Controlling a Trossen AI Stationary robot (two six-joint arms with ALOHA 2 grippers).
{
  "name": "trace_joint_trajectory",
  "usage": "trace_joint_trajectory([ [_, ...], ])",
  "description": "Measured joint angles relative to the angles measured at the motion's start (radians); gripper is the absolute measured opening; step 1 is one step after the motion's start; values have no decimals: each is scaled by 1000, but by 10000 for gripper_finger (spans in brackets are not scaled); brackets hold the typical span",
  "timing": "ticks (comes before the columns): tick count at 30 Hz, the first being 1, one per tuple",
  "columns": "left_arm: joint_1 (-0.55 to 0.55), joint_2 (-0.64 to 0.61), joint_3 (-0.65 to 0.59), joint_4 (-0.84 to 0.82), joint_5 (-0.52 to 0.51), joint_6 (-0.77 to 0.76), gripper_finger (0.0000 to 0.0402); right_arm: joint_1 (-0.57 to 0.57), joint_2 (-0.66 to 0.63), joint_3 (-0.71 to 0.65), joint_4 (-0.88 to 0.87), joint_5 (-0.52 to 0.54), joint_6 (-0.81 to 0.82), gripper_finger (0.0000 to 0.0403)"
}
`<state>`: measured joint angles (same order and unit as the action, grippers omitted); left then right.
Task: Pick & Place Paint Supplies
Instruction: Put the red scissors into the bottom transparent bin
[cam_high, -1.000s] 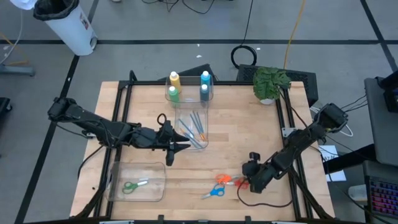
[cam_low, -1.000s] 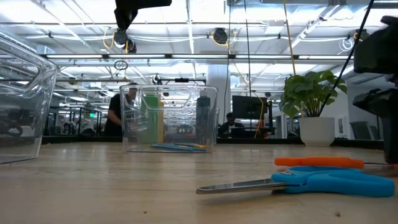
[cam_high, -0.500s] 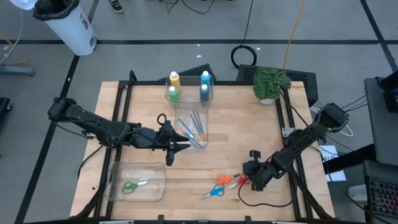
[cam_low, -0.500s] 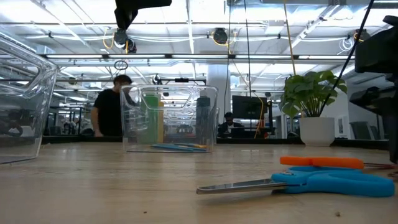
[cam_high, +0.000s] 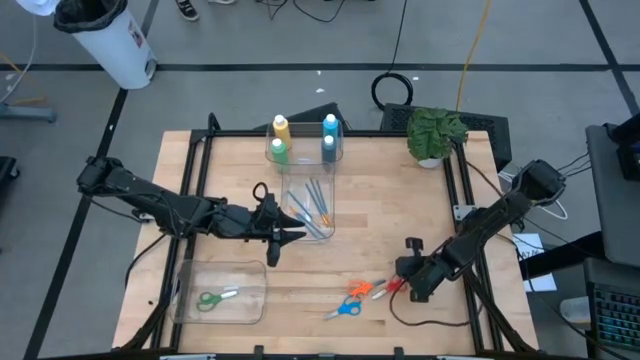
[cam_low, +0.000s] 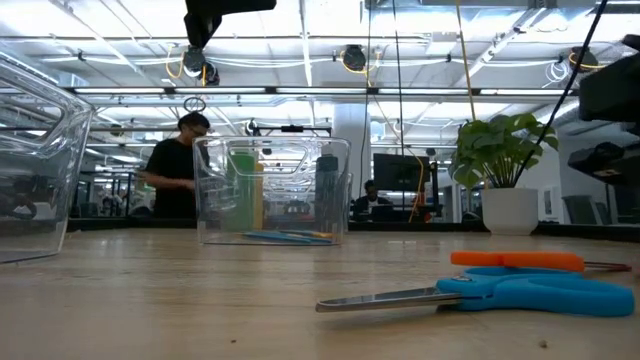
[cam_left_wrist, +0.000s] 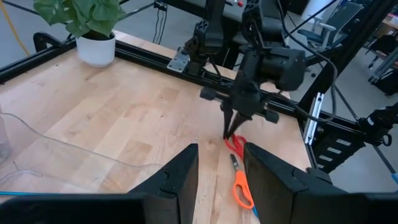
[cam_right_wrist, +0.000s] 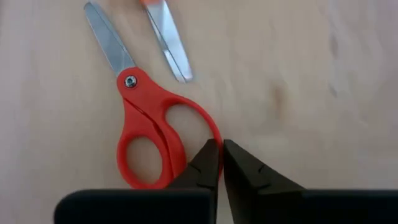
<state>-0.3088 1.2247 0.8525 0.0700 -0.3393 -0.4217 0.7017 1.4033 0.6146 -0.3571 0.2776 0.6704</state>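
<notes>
A: Item 1, surface (cam_high: 400, 200)?
B: Pale wood planks, visible grain, black metal frame round the edge.

A: Item 2, paint supplies?
B: Clear hard-plastic bin (cam_high: 305, 175), straight walls, rounded corners, mid-rear of surface. In a separate clear bin behind it: four small white-capped bottles, upright: yellow bottle (cam_high: 281, 128), green bottle (cam_high: 278, 150), light blue bottle (cam_high: 330, 126), grey-blue bottle (cam_high: 327, 148). In the nearer bin: thin brushes (cam_high: 314, 207), blue and orange handles, lying loose on the bin floor.

A: Item 3, other goods?
B: Third clear bin (cam_high: 222, 292), front left, w/ green-handled scissors (cam_high: 214, 298) inside. On bare wood front centre: blue scissors (cam_high: 343, 310), orange scissors (cam_high: 357, 289), red scissors (cam_right_wrist: 146, 127), all plastic loop handles, steel blades. Potted plant (cam_high: 435, 133), white pot, rear right corner.

A: Item 4, left gripper (cam_high: 296, 236)?
B: Above the surface just beside the brush bin; fingers (cam_left_wrist: 175, 176) part-way apart, nothing between them.

A: Item 5, right gripper (cam_high: 397, 284)?
B: Front right, tips at the red scissors' handle loop. Fingers (cam_right_wrist: 208, 163) pressed together; right wrist view shows them against the loop's rim, can't tell if the rim is pinched.

A: Changes vs. a sec ago?
B: Right fingers stood apart, now closed; arm raised slightly. Left arm same pose. Person (cam_low: 178, 165) behind the bin in the low view has moved.
</notes>
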Motion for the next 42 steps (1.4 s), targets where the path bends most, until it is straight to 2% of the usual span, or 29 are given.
trace_joint_trajectory([
  [6, 0, 0, 0, -3, 4, -1, 132, 0, -167, 3, 41, 14, -38, 1],
  [9, 0, 9, 0, 16, 36, -1, 132, 1, -232, 0, 63, 84, -84, 1],
  [12, -1, 48, 0, 67, 29, 1, 142, -7, -273, 1, 158, 193, -175, 1],
  [15, 1, 124, 0, 165, -5, -6, 180, -33, -281, -7, 289, 284, -297, 1],
  [20, 20, 243, 0, 306, -52, -11, 275, -121, -269, -60, 542, 458, -508, 0],
  [24, 44, 297, 0, 379, -55, -82, 332, -217, -240, -91, 685, 540, -654, 0],
  [28, 62, 332, 0, 439, -55, -66, 362, -308, -206, -99, 804, 562, -759, 0],
  [35, 92, 360, 0, 482, -55, -51, 368, -393, -149, -99, 933, 560, -843, 0],
  [42, 124, 360, 0, 482, -31, -51, 332, -396, -112, -99, 1000, 557, -877, 0],
])
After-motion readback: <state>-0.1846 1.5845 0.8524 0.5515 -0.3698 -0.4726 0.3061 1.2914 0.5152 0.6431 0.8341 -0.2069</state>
